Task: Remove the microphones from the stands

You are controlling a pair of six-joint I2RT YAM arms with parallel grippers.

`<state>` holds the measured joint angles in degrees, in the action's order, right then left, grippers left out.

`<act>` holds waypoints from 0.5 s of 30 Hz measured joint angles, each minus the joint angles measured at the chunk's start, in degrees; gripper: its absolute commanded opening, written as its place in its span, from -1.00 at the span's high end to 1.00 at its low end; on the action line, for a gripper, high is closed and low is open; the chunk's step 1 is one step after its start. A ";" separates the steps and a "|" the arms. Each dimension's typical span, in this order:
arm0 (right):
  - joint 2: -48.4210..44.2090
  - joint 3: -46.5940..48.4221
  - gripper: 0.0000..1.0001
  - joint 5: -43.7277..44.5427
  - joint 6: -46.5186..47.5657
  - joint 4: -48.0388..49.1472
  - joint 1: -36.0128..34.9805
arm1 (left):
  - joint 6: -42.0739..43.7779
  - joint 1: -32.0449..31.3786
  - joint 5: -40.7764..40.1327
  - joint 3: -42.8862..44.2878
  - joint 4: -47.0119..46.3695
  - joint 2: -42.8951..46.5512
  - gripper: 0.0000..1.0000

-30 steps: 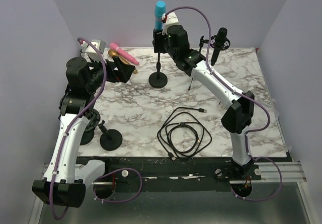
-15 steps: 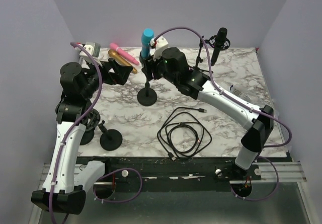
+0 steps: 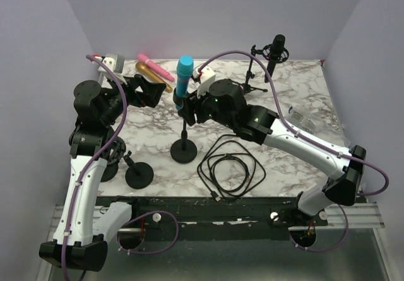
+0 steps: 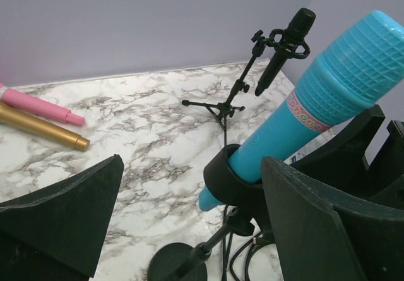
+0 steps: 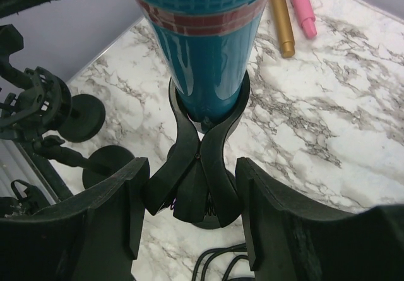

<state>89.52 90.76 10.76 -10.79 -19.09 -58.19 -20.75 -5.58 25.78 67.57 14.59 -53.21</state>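
Blue microphone (image 3: 184,72) sits head-up, leaning a little, its tail seated in the ring of the clip (image 3: 182,105); the clip tops a black stand (image 3: 184,149) whose round base rests on the marble worktop (image 3: 303,85), left of centre and about halfway between the near and far edges.

Right gripper (image 5: 192,166) reaches in from the right edge side; its pincer is narrowed on the clip, a finger pressed to each side of the clip's handles, just under the microphone.

Left gripper (image 4: 192,167) hangs just left of the microphone, toward the far-left corner; pincer wide, holding nothing, with the microphone nearer its right finger.

Pink microphone (image 3: 156,67) and gold microphone (image 3: 151,76) lie side by side at the far edge, left part; black studio microphone (image 3: 276,52) on a small tripod stands at the far edge, right of centre; coiled black cable (image 3: 230,167) lies toward the near edge, just right of the stand's base; spare stand (image 3: 138,174) sits by the near-left corner, its pole tilted.
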 measured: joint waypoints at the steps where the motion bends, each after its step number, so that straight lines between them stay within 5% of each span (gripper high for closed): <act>1: -0.70 -0.79 0.22 0.00 -0.39 -0.07 -0.15 | -0.07 0.00 0.02 -0.09 -0.07 0.09 -0.88; 10: -3.10 -2.89 -0.73 0.55 -3.39 -0.72 -1.05 | -0.26 -0.17 0.00 -0.52 -0.39 0.50 -0.88; 15: -3.28 -1.86 -0.96 0.57 -4.46 -1.20 -1.38 | -0.22 -0.57 -0.11 -0.55 -0.37 0.66 -0.88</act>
<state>86.24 88.90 11.33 -15.25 -20.29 -59.57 -20.97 -6.15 25.67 67.02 14.22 -52.56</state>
